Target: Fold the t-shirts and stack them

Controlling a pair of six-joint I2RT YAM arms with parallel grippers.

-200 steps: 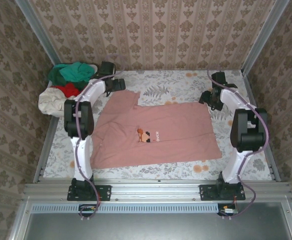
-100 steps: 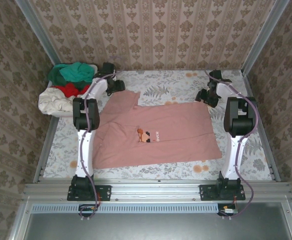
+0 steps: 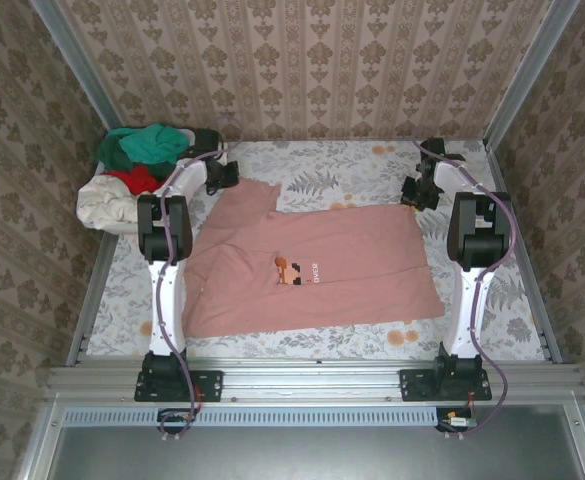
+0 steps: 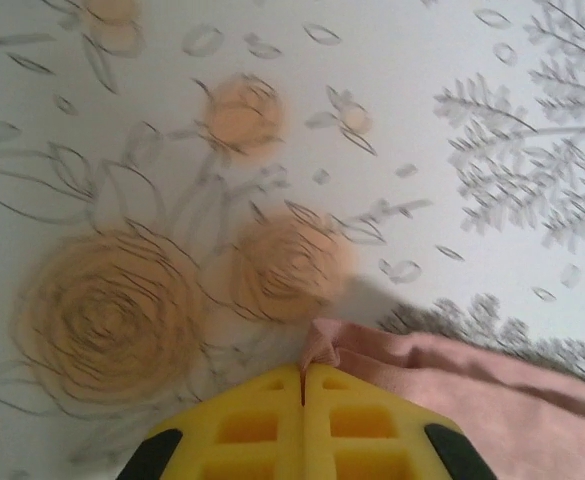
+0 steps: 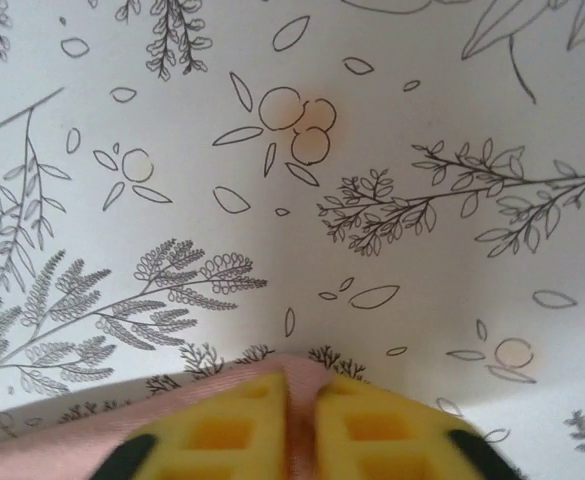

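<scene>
A dusty-pink t-shirt [image 3: 312, 265] with a small pixel print lies spread flat on the flowered table cover. At its far left corner my left gripper [image 3: 221, 177] is down on the cloth. In the left wrist view the yellow fingers [image 4: 303, 370] are pressed together with a pinch of the pink t-shirt [image 4: 492, 390] between the tips. My right gripper [image 3: 416, 192] is at the far right corner. In the right wrist view it [image 5: 307, 385] is shut on the pink hem [image 5: 213, 380]. Teal [image 3: 147, 143], red [image 3: 132, 180] and cream [image 3: 102, 205] t-shirts lie heaped at the far left.
Patterned walls close the table in at the back and on both sides. The heap of t-shirts is close to the left arm's elbow [image 3: 162, 228]. Bare flowered cover [image 3: 352, 165] shows beyond the pink shirt and along its near edge.
Both grippers have closed from open onto the far corners of the pink t-shirt. Both arms have come down, bringing the grippers to the cloth.
</scene>
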